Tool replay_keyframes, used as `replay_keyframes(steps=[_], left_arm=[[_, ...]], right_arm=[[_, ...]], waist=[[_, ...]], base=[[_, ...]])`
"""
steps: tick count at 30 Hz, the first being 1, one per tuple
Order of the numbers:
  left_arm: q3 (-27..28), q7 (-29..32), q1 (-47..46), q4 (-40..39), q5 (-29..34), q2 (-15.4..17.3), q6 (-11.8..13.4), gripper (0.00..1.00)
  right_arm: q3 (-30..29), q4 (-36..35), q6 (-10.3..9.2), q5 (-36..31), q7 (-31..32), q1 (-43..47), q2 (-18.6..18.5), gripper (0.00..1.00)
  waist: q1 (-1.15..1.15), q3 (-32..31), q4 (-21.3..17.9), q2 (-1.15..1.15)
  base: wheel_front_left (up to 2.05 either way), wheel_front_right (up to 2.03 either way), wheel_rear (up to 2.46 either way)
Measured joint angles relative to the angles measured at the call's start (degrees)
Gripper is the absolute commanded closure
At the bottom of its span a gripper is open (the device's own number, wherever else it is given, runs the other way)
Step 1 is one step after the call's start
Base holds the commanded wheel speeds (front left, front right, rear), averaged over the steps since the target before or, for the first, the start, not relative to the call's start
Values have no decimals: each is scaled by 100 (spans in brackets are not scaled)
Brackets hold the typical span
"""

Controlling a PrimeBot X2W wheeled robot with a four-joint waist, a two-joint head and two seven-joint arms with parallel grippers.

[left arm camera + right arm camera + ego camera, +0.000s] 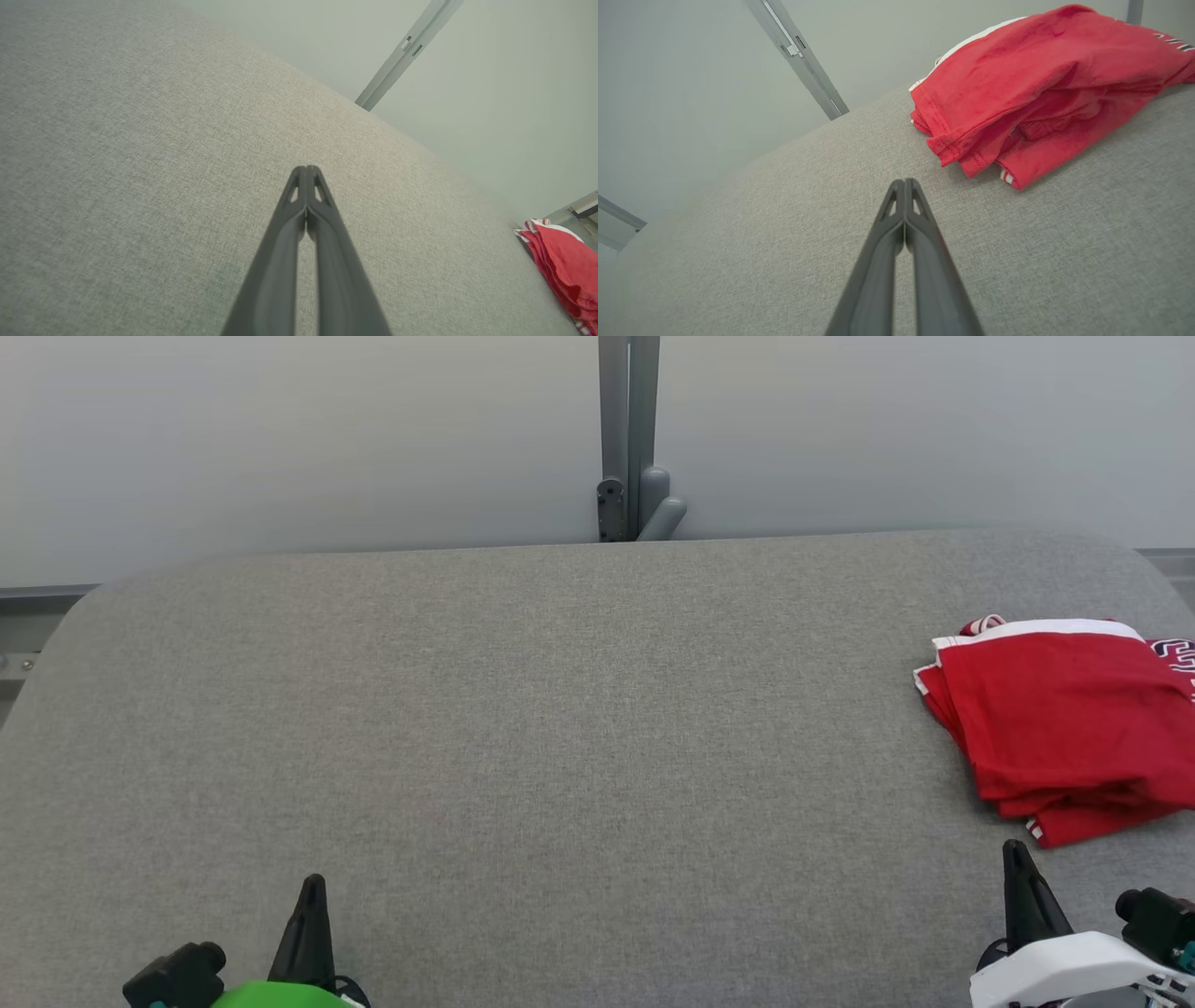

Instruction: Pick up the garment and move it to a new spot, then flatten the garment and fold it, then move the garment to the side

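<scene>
Lying folded at the far right of the grey table (560, 709), the red garment (1064, 728) runs off the head view's right edge, and the cloth-covered top around it is bare. Behind the table stands a pale wall (280, 429) with a grey metal post (628, 429) rising at the middle of the back edge, a small bracket (611, 509) at its foot. The right gripper (904, 182) points toward the garment's near corner, close to it but apart. The left gripper (307, 169) sits well away at the head view's lower left. Both have their long dark fingers pressed together at the tips and hold nothing. White lettering (1178, 658) with a dark outline shows at the garment's right edge (too cropped to read). The garment is a soft knit in several stacked layers, with white trim along its far edge and stitched hems. The table covering is a coarse woven fabric, its corners rounded.
</scene>
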Motion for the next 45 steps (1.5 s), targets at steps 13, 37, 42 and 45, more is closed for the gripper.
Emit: replay_keyframes(steps=[13,37,42,45], left_arm=[[146,267,-172,-47,-1054,0,-38,100],[341,671,-399,-152,-2586,0,-52,100],[376,762,-463,-177,-2936,1,-69,100],[399,812,-491,-187,-3089,1,-69,100]], right_arm=[[21,-19,0,1245,283,-185,-8,100],[52,-45,0,3069,701,-432,-30,100],[60,-47,-1,3476,801,-467,-33,100],[66,-51,-1,3674,837,-498,-35,100]], waist=[[0,21,-26,0],[0,58,-72,0],[0,68,-84,0],[0,72,-90,0]], base=[[0,0,0],[0,0,0],[0,0,0],[0,0,0]])
